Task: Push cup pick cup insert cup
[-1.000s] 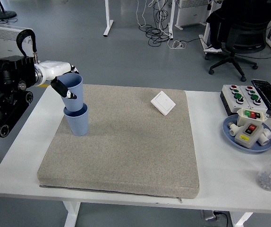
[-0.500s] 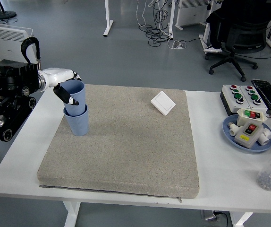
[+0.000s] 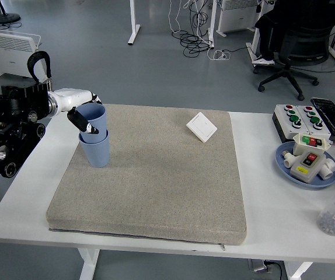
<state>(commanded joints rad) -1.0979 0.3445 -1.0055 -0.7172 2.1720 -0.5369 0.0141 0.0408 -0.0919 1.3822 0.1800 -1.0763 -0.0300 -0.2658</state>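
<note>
The grey felt mat [image 3: 150, 175] on the white table [image 3: 261, 186] lies mostly bare toward the near edge, leaving free room. Further back, at the mat's left margin, the lower blue plastic cup [image 3: 96, 150] stands upright with the upper blue plastic cup [image 3: 93, 121] nested in it, tilted slightly. The left robot hand [image 3: 81, 114] is clamped on the upper cup's rim. Pressing straight down and releasing gently should seat it; the mat's left edge is close. A white switch plate [image 3: 201, 126] lies well apart.

Robotics lab: floor cables [image 3: 194, 41], button boxes [image 3: 296, 115].
</note>
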